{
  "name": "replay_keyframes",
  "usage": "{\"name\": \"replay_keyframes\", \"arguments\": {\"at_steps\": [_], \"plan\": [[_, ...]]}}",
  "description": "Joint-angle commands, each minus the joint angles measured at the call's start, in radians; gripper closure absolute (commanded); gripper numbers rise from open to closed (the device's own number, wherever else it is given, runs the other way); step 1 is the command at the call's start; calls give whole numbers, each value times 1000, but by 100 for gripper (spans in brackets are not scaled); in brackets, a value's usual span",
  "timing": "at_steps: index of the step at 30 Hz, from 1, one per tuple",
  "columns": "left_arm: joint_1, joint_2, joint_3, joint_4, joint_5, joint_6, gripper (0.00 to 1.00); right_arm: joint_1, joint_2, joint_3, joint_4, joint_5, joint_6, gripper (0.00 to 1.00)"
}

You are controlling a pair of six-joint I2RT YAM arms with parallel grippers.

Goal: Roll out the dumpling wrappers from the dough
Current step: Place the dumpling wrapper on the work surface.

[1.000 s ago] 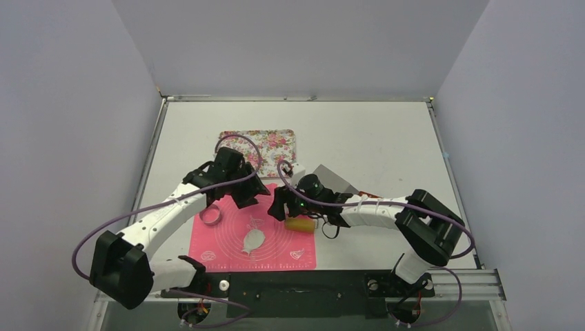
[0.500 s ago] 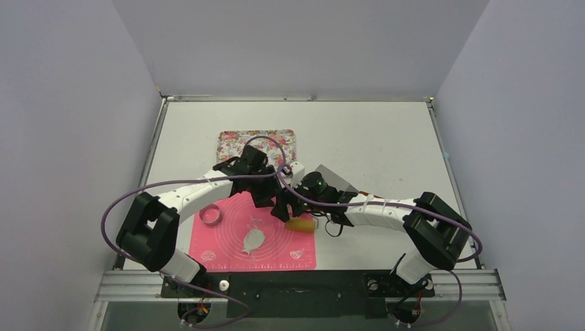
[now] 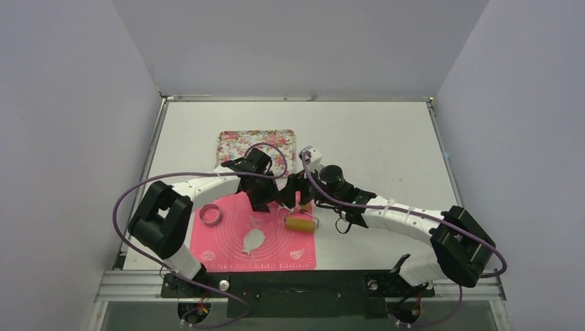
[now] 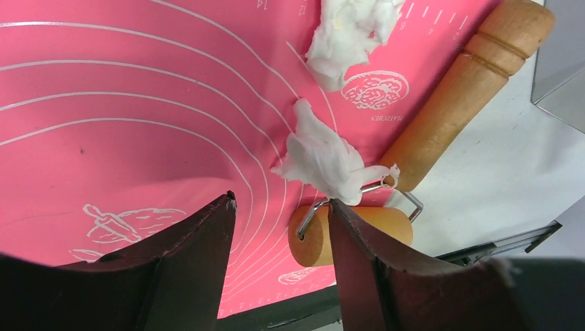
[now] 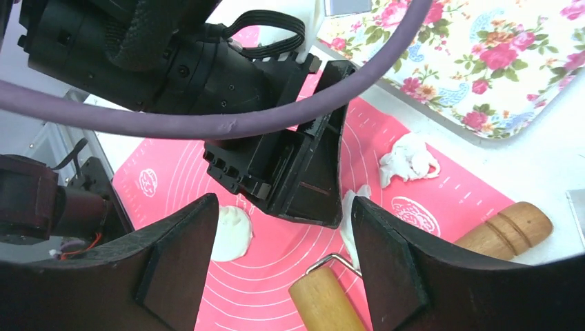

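A flat, roughly round white dumpling wrapper (image 3: 253,239) (image 5: 231,231) lies on the pink mat (image 3: 227,252). Ragged dough scraps (image 4: 324,162) (image 4: 352,27) sit near the mat's right side, one touching the wire frame of the wooden roller (image 3: 301,222) (image 4: 352,234). The roller's handle (image 4: 476,76) points off the mat. My left gripper (image 3: 268,205) (image 4: 279,207) hovers open over the mat just left of the roller, holding nothing. My right gripper (image 3: 293,196) (image 5: 283,203) is open and empty, above the roller and facing the left gripper's body (image 5: 276,138).
A metal ring cutter (image 3: 210,214) rests on the mat's left edge. A floral tray (image 3: 256,145) (image 5: 483,62) lies behind the mat. A grey metal piece (image 4: 559,69) sits right of the roller handle. Both arms' purple cables loop over the mat's far edge.
The left arm swung right across the mat toward the roller. The right gripper pulled back a little, showing more of the roller at the mat's right edge.
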Motion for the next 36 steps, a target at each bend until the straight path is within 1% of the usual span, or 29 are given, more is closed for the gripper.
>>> {"name": "replay_keyframes", "arguments": {"at_steps": [1, 2, 3, 5, 6, 7, 8, 9, 10, 11, 12, 13, 14, 15, 16, 17, 20, 21, 22, 23, 24, 25, 26, 27, 29, 33, 36], "plan": [[-4, -30, 85, -21, -31, 34, 50, -12, -97, -37, -12, 96, -1, 33], [-4, -41, 107, -35, -37, 36, 50, -25, -118, -44, -55, 163, 6, 33], [-4, -65, 121, -48, -65, 42, 50, -36, -162, -42, -86, 197, 17, 33], [-4, -118, 160, -93, -115, 51, 48, -86, -249, -23, -237, 310, 44, 33], [-5, -139, 177, -125, -135, 52, 47, -129, -311, -6, -366, 398, 56, 33], [-6, -190, 182, -139, -196, 49, 46, -154, -346, 3, -436, 435, 80, 31], [-7, -220, 182, -169, -232, 46, 45, -204, -421, 17, -565, 530, 97, 29], [-7, -286, 178, -184, -310, 33, 44, -228, -459, 22, -635, 575, 128, 19], [-7, -320, 162, -217, -351, 24, 43, -266, -541, 27, -762, 678, 140, 13], [-6, -393, 149, -235, -432, 2, 43, -282, -580, 25, -880, 736, 180, 7], [-5, -430, 116, -262, -468, -14, 42, -316, -657, 15, -928, 833, 194, 6], [1, -497, 77, -279, -522, -18, 42, -354, -692, -5, -988, 875, 181, 6], [5, -531, 58, -285, -539, -19, 42, -378, -754, -14, -1012, 894, 181, 6], [18, -590, 24, -298, -555, -19, 42, -427, -779, -27, -1053, 905, 223, 6], [25, -615, 9, -309, -558, -25, 41, -455, -809, -30, -1063, 886, 237, 7], [39, -660, -13, -336, -566, -30, 41, -521, -812, -31, -1081, 827, 279, 7], [57, -743, -50, -388, -591, -64, 41, -661, -764, -38, -1079, 695, 320, 7], [63, -756, -67, -407, -596, -71, 41, -731, -749, -50, -1058, 622, 329, 7], [67, -781, -74, -412, -598, -80, 41, -765, -720, -58, -1043, 585, 331, 8], [75, -791, -88, -420, -597, -83, 41, -818, -707, -78, -1005, 508, 333, 9], [79, -809, -95, -421, -589, -87, 41, -851, -679, -89, -982, 466, 339, 9], [86, -816, -105, -423, -585, -88, 41, -897, -666, -118, -930, 383, 342, 11], [89, -825, -107, -424, -577, -88, 41, -914, -638, -133, -903, 343, 350, 12], [94, -827, -110, -427, -574, -87, 41, -932, -624, -163, -845, 271, 355, 14], [98, -831, -111, -437, -570, -87, 41, -938, -588, -199, -764, 183, 363, 15], [100, -836, -119, -461, -561, -88, 41, -937, -553, -259, -658, 117, 391, 15], [100, -845, -138, -462, -546, -94, 41, -933, -546, -285, -615, 81, 419, 15]]}}
